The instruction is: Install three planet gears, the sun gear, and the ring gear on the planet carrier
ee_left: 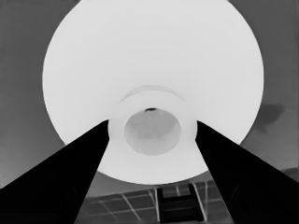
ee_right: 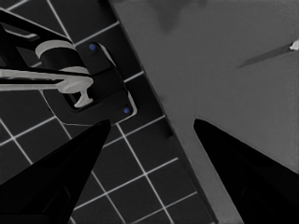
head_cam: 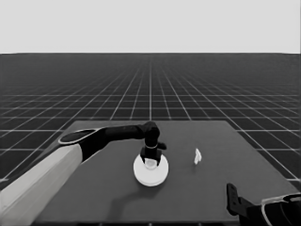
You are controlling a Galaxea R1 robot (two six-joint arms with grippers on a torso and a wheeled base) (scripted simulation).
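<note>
The larger round part (head_cam: 150, 176), the ring gear, lies flat near the table's middle and fills the left wrist view (ee_left: 117, 60). My left gripper (head_cam: 151, 161) hangs straight over its centre. In the left wrist view the left gripper (ee_left: 152, 125) is shut on a small white round part (ee_left: 152, 140) with a hole, held at the disc's middle; its teeth do not show. The planet carrier and the planet gears are hidden from view. My right gripper (head_cam: 232, 195) waits open at the table's near right corner, seen open over the table's edge in its own view (ee_right: 152, 122).
A thin white piece (head_cam: 198, 156) lies on the table to the right of the disc, and also shows far off in the right wrist view (ee_right: 294, 45). Dark machinery with blue lights (ee_right: 93, 88) sits past the table's edge.
</note>
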